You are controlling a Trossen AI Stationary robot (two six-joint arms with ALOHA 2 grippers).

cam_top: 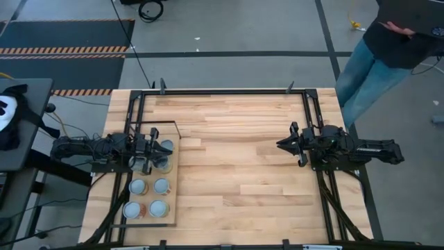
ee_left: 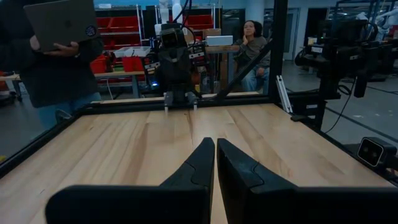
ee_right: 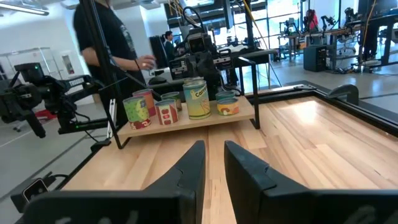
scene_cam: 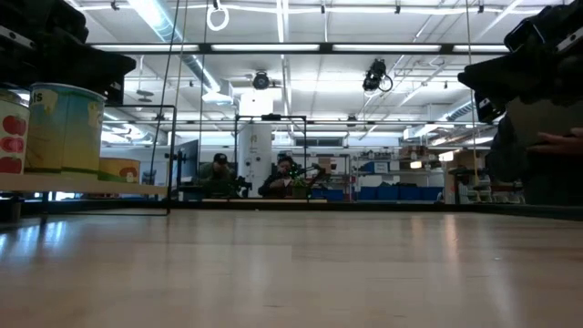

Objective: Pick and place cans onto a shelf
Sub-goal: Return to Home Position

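Across the view from above, the bench [cam_top: 236,167] is your biggest thing: a butcher-block top of pale wood strips, ringed by black rails. At its left end sits the shelf [cam_top: 175,182], a flat rectangular light-wood board in a thin black metal frame. From the right wrist you can see it stands raised on black legs.

Your left gripper [cam_top: 171,147] hangs over the shelf's far end, its dark fingers pressed almost together with nothing between them. Your right gripper [cam_top: 280,144] hovers over bare wood on the bench's right side, well apart from the shelf. Its fingers are parted by a narrow gap and hold nothing.

The cans [cam_top: 161,185] stand upright on the shelf. Four small cylinders with round pale-blue tops form a two-by-two block at the near end, and more are partly hidden beneath the left gripper. One tall can [ee_right: 198,98] has yellow-green sides.
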